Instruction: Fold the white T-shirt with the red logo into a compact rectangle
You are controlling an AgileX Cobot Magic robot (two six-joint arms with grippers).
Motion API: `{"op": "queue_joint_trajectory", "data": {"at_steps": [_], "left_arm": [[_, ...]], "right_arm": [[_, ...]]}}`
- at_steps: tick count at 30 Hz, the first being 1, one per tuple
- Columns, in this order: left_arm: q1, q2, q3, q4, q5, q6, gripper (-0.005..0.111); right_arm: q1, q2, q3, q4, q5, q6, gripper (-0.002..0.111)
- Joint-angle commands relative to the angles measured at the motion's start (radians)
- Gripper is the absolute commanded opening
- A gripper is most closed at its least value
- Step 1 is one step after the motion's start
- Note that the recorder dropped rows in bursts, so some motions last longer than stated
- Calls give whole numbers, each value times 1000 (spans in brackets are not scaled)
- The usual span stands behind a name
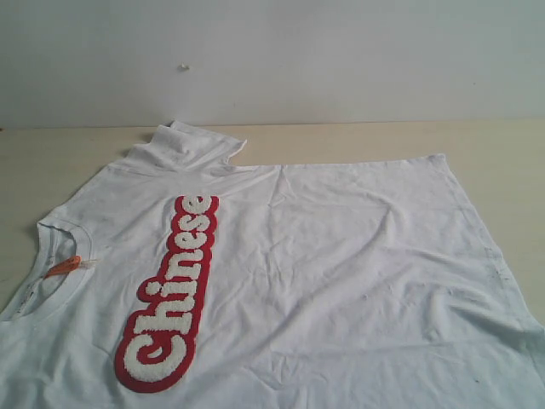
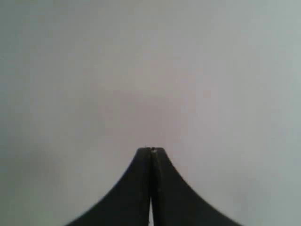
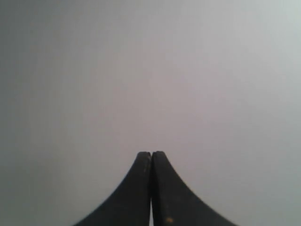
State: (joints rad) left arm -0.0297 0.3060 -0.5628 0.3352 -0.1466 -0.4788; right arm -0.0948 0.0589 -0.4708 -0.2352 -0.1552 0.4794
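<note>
The white T-shirt [image 1: 341, 273] lies spread flat and wrinkled on the table, collar [image 1: 47, 256] at the left with a small orange neck tag [image 1: 64, 267]. Its far sleeve [image 1: 192, 146] is bunched up at the back. The red logo [image 1: 173, 294] spelling "Chinese" runs along the chest, left of the middle. Neither arm shows in the exterior view. In the left wrist view my left gripper [image 2: 151, 150] is shut with nothing in it, against a blank grey surface. My right gripper [image 3: 151, 154] is likewise shut and empty in the right wrist view.
The pale wooden table [image 1: 494, 153] shows bare along the back and at the right. A light grey wall [image 1: 341, 60] rises behind it. The shirt runs off the exterior view's lower edge.
</note>
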Motion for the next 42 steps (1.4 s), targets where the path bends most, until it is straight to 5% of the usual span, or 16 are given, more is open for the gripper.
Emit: {"op": "queue_joint_trajectory", "data": {"at_steps": [1,14,25,34,38,42], "left_arm": [[-14,179,-70,24,175,6,0],[-232,801,-265,-25,556,411,0],[-242,1088,-292,-87,643,643,0],[-242,1222,-404,-302,807,924,0],[-242,1274,-404,-335,880,1151,0],[-242,1316,-404,-353,986,1424,0]], "right_arm": [[-5,131,-69,-15,162,-84,0],[14,639,-139,-8,323,-271,0],[14,960,-216,42,439,-428,0],[14,1081,-294,551,553,-1006,0],[14,1121,-294,788,632,-1338,0],[80,1179,-294,821,676,-1481,0]]}}
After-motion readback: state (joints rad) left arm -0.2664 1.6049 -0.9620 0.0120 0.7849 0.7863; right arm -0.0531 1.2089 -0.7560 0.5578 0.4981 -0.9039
